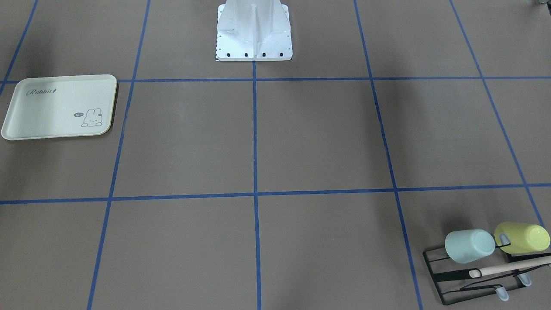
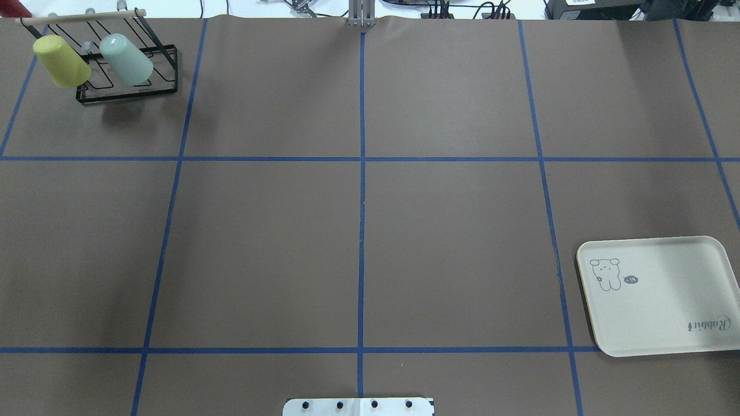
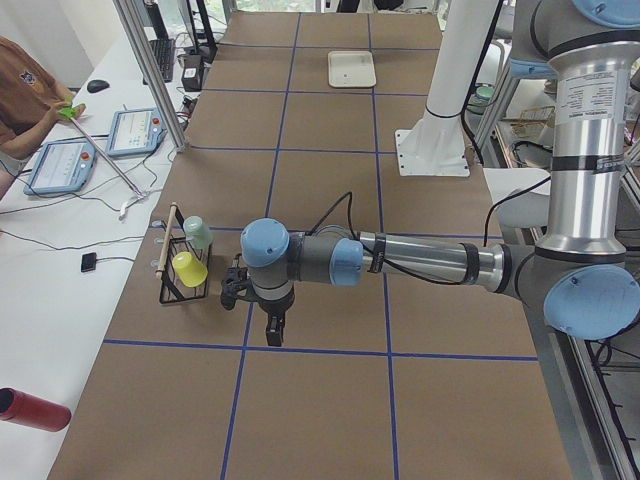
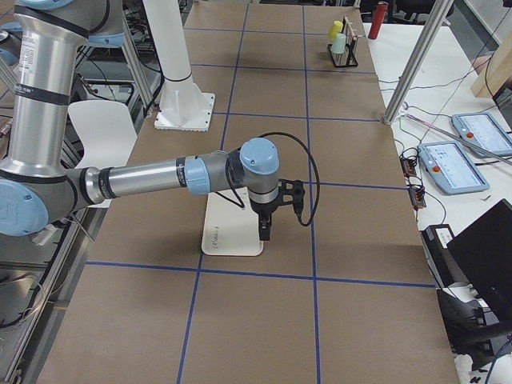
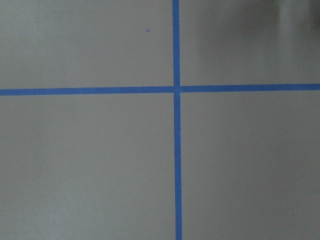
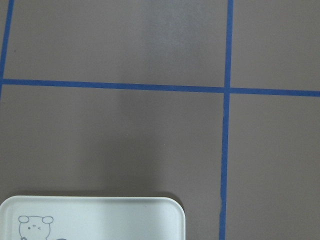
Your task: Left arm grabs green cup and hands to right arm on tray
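The green cup (image 1: 469, 245) hangs upside down on a black wire rack (image 1: 469, 282), beside a yellow-green cup (image 1: 523, 237), at the table's far left corner in the overhead view (image 2: 126, 59). The tray (image 2: 665, 300) lies bare near the right edge. My left gripper (image 3: 272, 328) shows only in the exterior left view, pointing down, a short way from the rack; I cannot tell if it is open. My right gripper (image 4: 265, 228) shows only in the exterior right view, hanging over the tray's (image 4: 228, 240) edge; its state is unclear. The right wrist view shows a tray corner (image 6: 90, 217).
The white robot pedestal (image 1: 254, 30) stands at the middle of my side of the table. Blue tape lines divide the brown table surface. A red cylinder (image 3: 35, 410) lies beyond the rack end. Operator tablets (image 3: 60, 165) and metal posts (image 4: 416, 60) stand along the far side.
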You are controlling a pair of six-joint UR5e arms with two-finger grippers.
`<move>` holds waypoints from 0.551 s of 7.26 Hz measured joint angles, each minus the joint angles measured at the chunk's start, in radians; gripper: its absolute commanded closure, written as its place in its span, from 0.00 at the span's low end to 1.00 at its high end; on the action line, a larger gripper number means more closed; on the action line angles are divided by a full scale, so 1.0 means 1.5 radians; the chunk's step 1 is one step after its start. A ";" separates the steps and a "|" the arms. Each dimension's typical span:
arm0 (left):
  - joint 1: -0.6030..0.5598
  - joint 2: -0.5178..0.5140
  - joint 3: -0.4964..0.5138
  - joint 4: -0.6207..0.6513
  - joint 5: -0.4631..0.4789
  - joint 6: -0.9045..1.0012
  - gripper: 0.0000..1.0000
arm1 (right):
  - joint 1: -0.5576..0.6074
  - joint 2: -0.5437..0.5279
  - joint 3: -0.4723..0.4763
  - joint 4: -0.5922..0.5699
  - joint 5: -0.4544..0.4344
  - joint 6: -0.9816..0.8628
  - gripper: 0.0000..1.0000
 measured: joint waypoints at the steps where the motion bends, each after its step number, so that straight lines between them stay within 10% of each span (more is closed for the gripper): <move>1: 0.000 0.000 -0.001 -0.004 -0.003 0.000 0.00 | 0.000 -0.005 0.002 -0.002 0.002 0.000 0.00; 4: 0.000 0.009 -0.004 -0.018 -0.013 -0.002 0.00 | -0.013 -0.001 0.001 -0.001 0.002 -0.001 0.00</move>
